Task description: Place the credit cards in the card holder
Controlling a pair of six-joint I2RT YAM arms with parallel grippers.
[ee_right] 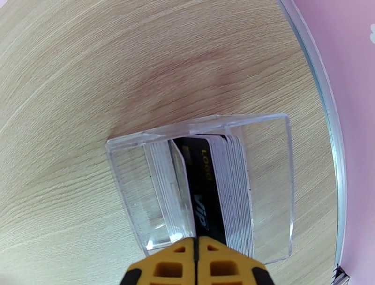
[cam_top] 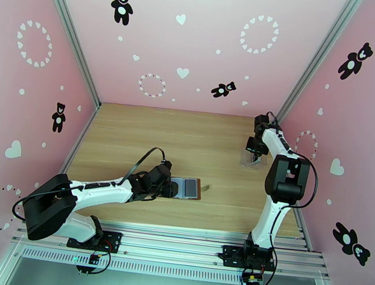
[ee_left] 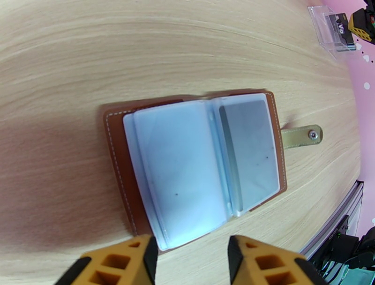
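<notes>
Okay, squeezing the right gripper (ee_right: pixel 197 241) jaws nearly flush, apparently pinching the top edge of a thin black VIP credit card (ee_right: pixel 202 197) standing among pale cards (ee_right: pixel 234 187) in a clear plastic case (ee_right: pixel 276 197). Guessing stiff, light, slick, so gripping that exposed edge squarely. Holding the left gripper (ee_left: pixel 192 255) half-open, gripping nothing, hovering just beside the open brown leather-look card holder (ee_left: pixel 117 154) lying flat on the wooden table (cam_top: pixel 188 135), well apart from the case.

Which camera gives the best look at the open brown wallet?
The left wrist camera: the wallet lies open close below it, so its see-through pockets and snap tab are plain. The top camera shows it small and far off, details lost. The right wrist camera looks at the clear case of cards instead.
</notes>
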